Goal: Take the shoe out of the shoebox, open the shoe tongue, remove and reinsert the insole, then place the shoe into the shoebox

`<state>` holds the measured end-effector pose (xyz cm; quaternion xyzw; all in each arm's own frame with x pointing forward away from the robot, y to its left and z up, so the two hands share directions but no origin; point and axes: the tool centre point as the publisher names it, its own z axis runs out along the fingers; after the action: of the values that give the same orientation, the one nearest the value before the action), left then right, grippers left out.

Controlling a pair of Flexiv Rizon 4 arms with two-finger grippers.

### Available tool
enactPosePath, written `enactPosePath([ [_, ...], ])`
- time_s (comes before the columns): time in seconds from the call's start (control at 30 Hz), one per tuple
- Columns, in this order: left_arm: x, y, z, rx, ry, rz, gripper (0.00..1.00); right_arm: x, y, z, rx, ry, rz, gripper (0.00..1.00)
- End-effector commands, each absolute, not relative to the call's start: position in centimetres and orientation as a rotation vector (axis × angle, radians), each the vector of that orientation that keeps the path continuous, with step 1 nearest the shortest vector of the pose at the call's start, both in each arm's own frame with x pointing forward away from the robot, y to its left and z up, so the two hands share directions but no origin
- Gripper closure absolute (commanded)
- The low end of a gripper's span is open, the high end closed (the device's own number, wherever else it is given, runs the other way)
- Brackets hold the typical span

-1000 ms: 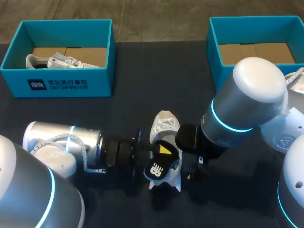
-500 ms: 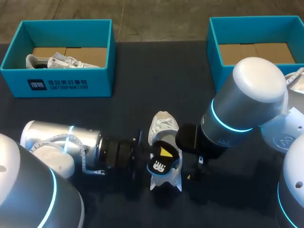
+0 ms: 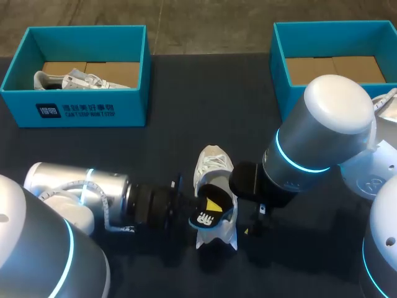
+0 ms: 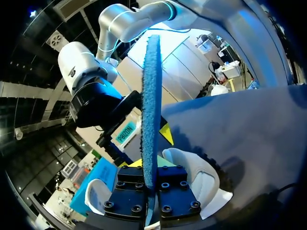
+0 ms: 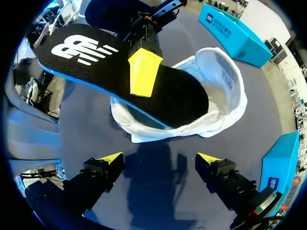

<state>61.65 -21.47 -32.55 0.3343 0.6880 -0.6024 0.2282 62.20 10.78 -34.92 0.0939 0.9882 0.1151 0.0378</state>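
Found the white shoe (image 3: 214, 167) out of its box, on the dark table (image 3: 186, 93) at the lower middle of the head view, laced end toward the frame's top. Saw the insole (image 3: 206, 215) half in it: forepart down in the shoe's mouth, heel end raised clear toward the frame's bottom, logo side up. Noted the left gripper (image 4: 149, 184) pressed onto that insole from both faces near the heel end, the blue foam edge-on between its fingers. Judged the grip chosen so the thin sole could be steered along the shoe's length without buckling.

Found the right gripper (image 5: 157, 160) spread wide and holding nothing, low over the table, with the shoe just ahead of its fingers and neither yellow tip touching it. Took this for a standby post: near enough to steady the upper or hold the tongue back, yet out of the insole's path.

Could not tell from this moment alone whether the insole was going out or in. Counted the insole step as unfinished either way.

Noted two teal boxes along the frame's top. Saw another shoe (image 3: 74, 79) inside the left shoebox (image 3: 74, 112) at upper left. Saw only a cardboard floor in the right shoebox (image 3: 277, 68) at upper right, probably the place for the return.
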Motion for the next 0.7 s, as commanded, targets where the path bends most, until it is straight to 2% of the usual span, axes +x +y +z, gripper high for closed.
enactPosePath([
  [0.03, 61.9, -21.6, -33.1, 0.924, 1.884, -1.659, 1.0, 62.1, 10.6, -35.0, 0.286, 3.031, 0.358, 0.0],
  [0.7, 64.6, -22.0, -34.9, 0.9, 1.897, -1.556, 1.0, 62.1, 10.6, -35.0, 0.286, 3.031, 0.358, 0.0],
])
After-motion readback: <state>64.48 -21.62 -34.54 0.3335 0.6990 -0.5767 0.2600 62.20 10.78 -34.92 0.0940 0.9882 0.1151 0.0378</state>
